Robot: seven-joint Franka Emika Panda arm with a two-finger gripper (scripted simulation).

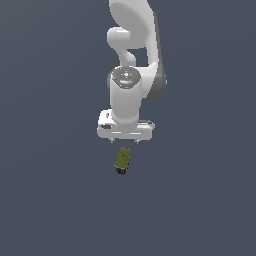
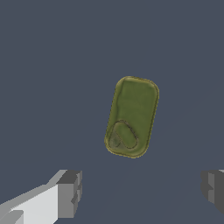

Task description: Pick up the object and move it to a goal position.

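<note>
The surface is plain dark slate-blue, filling both frames. The can stands just below my tool at the exterior frame's centre, its oblong green top running near-vertically, slightly tilted. My tool gapes wide, holding nothing.

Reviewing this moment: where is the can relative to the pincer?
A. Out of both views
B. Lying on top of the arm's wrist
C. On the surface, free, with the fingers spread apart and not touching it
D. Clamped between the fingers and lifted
C. In the wrist view the can lies untouched, clear of both fingers, which stand wide apart; the exterior view shows the pincer apart from it.
</note>
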